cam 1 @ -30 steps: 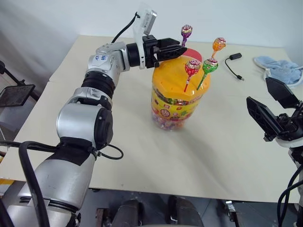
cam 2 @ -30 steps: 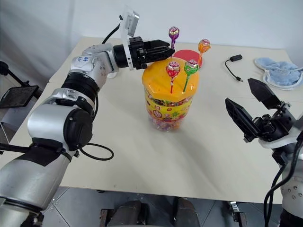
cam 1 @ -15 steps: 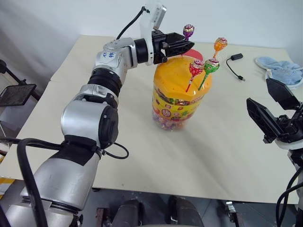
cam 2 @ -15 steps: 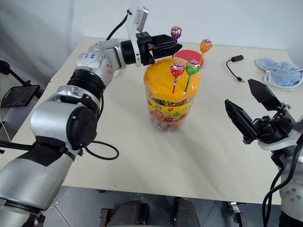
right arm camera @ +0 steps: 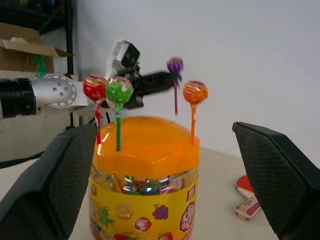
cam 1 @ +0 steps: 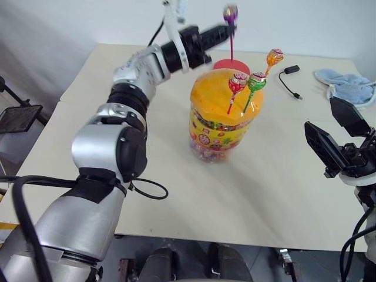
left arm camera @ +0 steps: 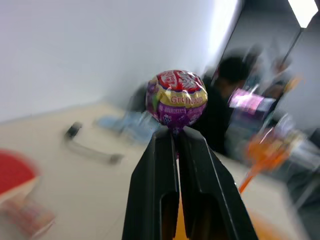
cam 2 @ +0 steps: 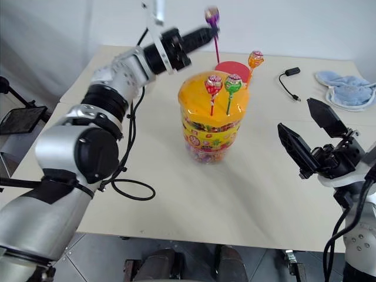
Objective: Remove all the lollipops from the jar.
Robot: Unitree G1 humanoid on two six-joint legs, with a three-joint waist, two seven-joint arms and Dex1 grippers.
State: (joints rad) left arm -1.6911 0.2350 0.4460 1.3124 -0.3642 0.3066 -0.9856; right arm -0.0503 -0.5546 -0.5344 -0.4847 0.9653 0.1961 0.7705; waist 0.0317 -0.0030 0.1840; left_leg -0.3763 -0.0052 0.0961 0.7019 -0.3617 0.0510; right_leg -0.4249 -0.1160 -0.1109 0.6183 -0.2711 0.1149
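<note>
Since a second ago the left gripper (cam 1: 228,24) has closed on the purple lollipop (cam 1: 230,12) and risen, drawing it up so its stick now hangs clear above the jar (cam 1: 225,114); the other three lollipops and the right gripper (cam 1: 338,136) are where they were.

The left gripper's fingers (left arm camera: 160,175) are pressed together on the stick just under the purple head, which sits right at their tips. The stick runs down from the grip, its lower end just above the red disc (cam 1: 231,65) behind the jar.

The jar stands below and to the right of that gripper, near it but apart. In its yellow-orange lid (cam 1: 220,94) the red lollipop (cam 1: 238,83) and green lollipop (cam 1: 256,81) stand side by side, tilted, heads nearly touching; the orange lollipop (cam 1: 272,58) rises at the lid's far right edge. All three lie lower than the left fingertips.

The right gripper hangs well to the right of the jar, its two fingers spread wide with nothing between them. In its wrist view the jar sits straight ahead between the fingers, well apart from both.
</note>
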